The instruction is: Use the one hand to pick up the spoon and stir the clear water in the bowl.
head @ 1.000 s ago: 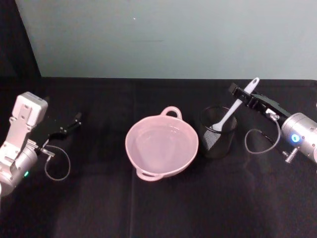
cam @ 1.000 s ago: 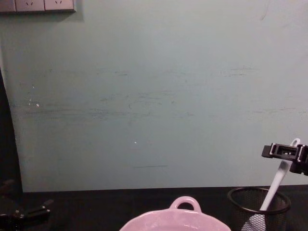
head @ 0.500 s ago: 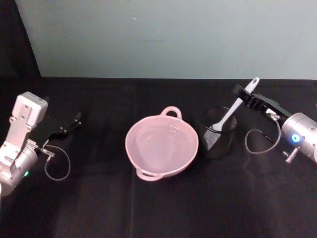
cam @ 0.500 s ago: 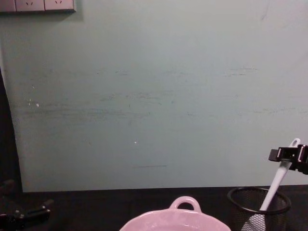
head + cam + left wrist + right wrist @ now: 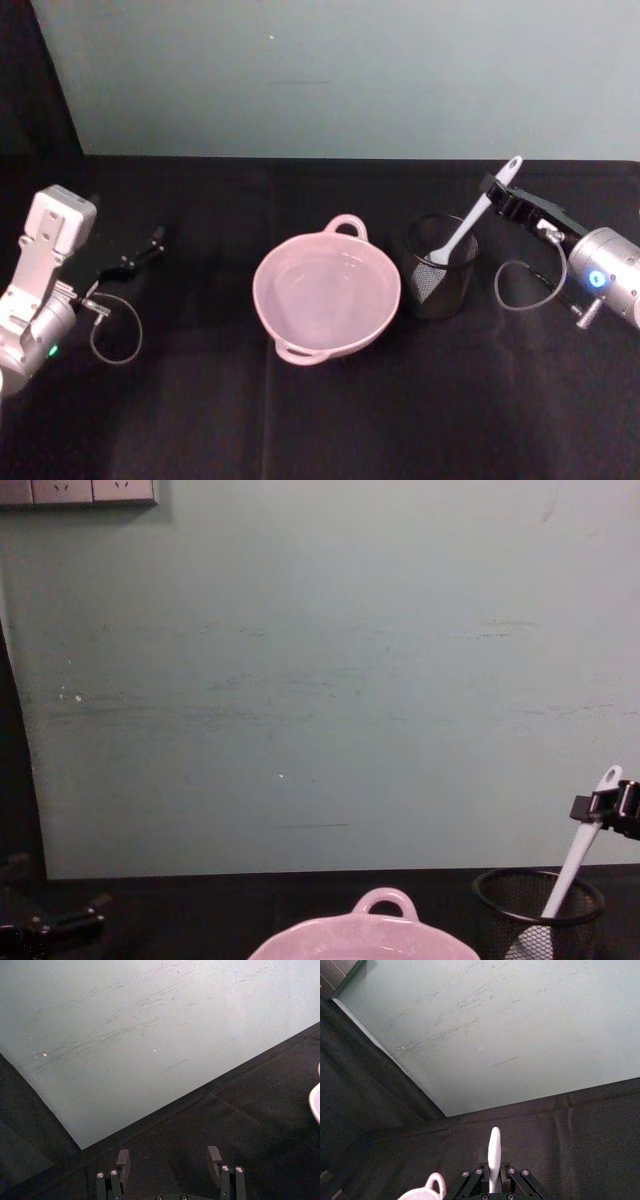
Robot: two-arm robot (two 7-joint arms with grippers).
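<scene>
- Right gripper (image 5: 492, 188), seen from the head, pinches the spoon (image 5: 462, 232) high on its handle. The scoop end rests inside the wire-mesh cup (image 5: 440, 285), just right of the pink bowl (image 5: 262, 290), which holds clear water (image 5: 325, 290). Black cloth (image 5: 200, 420) covers the table, and a pale green wall (image 5: 350, 80) stands behind. Left gripper (image 5: 150, 245) is parked far to the left.
- Left wrist: its fingers are spread above bare cloth.
- Right wrist: the spoon's handle rises between fingers pressed against it.
- Chest: the spoon leans rightward out of the cup, and wall sockets (image 5: 80, 490) sit at the top left.
</scene>
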